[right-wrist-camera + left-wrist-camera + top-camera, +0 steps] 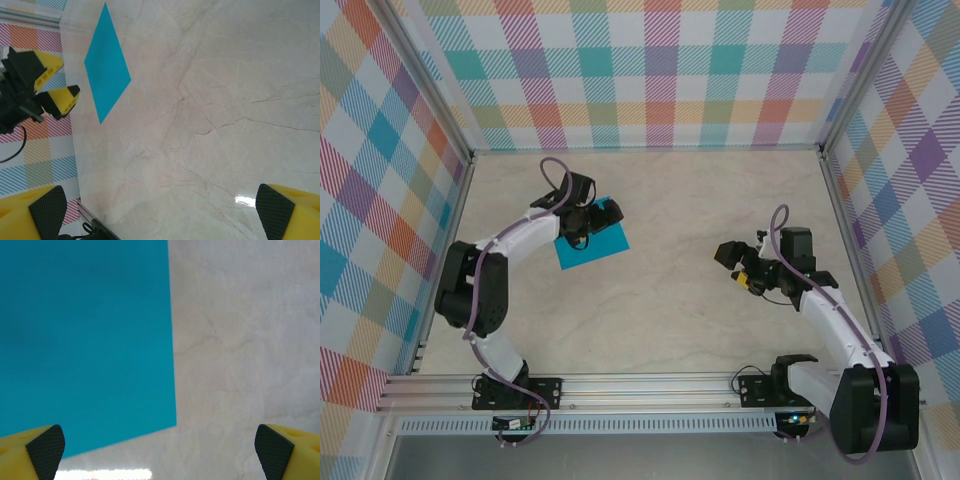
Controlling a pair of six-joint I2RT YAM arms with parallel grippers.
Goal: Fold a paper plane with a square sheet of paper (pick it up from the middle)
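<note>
- Toward the far-left corner of the bench (700,330), the square sheet of paper (595,250) lies flat. It is an unfolded square with no crease showing.
- The left tool (160,455) is over the sheet with its jaws spread wide, gripping nothing.
- Wrist view: one of its pads (46,450) sits over the sheet's edge strip and the other is over bare bench, so the tool straddles a corner and is off-centre.
- The right tool (161,212) is well apart, toward the right edge of the bench, also spread and empty.
- Step in hand, as I judge it: line up for the middle pickup. No fold has been started.
- To do it well, slide the left tool across until both pads are over teal, centred on the sheet.
- Then come straight down and let the pads press lightly, closing slowly so the thin paper bunches up into a small ridge to pinch.
- Risks: a grab at the edge would drag or skew the sheet, and a hard press may just scrape the bench and slip.
- Keep the right tool clear until the sheet is lifted.
</note>
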